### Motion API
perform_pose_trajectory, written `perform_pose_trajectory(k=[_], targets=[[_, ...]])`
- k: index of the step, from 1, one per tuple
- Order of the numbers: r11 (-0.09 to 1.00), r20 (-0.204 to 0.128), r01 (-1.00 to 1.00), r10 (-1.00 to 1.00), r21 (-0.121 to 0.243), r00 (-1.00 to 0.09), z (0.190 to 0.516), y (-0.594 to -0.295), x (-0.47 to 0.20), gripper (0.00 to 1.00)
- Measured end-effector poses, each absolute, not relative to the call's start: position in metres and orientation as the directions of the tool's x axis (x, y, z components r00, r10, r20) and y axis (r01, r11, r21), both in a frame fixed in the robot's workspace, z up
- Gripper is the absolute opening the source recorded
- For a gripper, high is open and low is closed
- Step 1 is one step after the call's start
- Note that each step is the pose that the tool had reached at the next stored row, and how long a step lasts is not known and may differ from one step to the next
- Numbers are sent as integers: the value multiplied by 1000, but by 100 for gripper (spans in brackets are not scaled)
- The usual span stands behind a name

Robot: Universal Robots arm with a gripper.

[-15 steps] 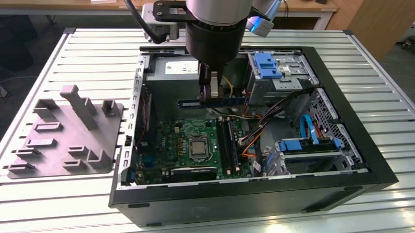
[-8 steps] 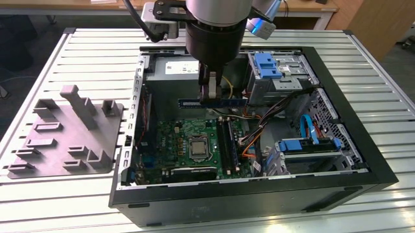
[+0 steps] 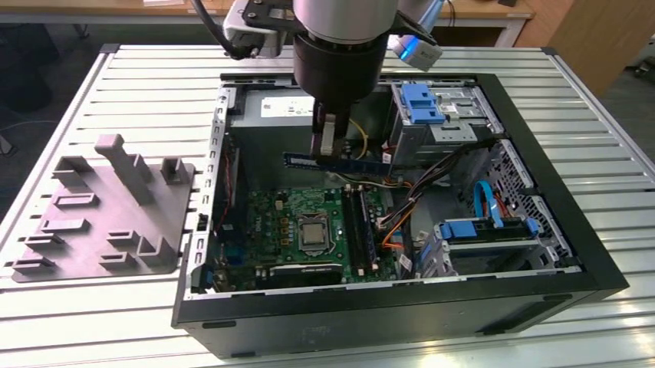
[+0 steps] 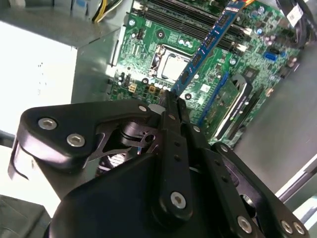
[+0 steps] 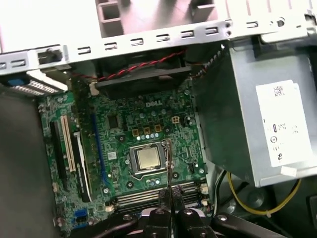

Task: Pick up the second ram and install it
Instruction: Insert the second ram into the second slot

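in the exterior view i see the arm reaching down from the top centre of the frame into the open computer case (image 3: 409, 314). its jaws are closed on the second ram (image 3: 353, 162), which hangs level at mid-frame above the motherboard (image 3: 291, 211), apart from the memory slots (image 3: 358, 218). the grey fixture tray (image 3: 103, 222) sits on the counter (image 3: 153, 84) at the exterior view's left. in the second wrist view the jaws clamp the second ram (image 4: 210, 42), which slants away over the board. in the first wrist view the second ram (image 5: 169, 163) shows edge-on, a thin line beside the cpu socket (image 5: 148, 158).
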State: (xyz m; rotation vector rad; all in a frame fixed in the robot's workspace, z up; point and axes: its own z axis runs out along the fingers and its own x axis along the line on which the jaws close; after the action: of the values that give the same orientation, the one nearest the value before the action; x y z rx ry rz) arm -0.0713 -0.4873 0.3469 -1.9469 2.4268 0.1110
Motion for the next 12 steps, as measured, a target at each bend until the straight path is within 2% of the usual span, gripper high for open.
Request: perform_pose_trajectory(k=[12], targets=[[422,-66,-906,-903,38,-424,345,-487,-71,13]])
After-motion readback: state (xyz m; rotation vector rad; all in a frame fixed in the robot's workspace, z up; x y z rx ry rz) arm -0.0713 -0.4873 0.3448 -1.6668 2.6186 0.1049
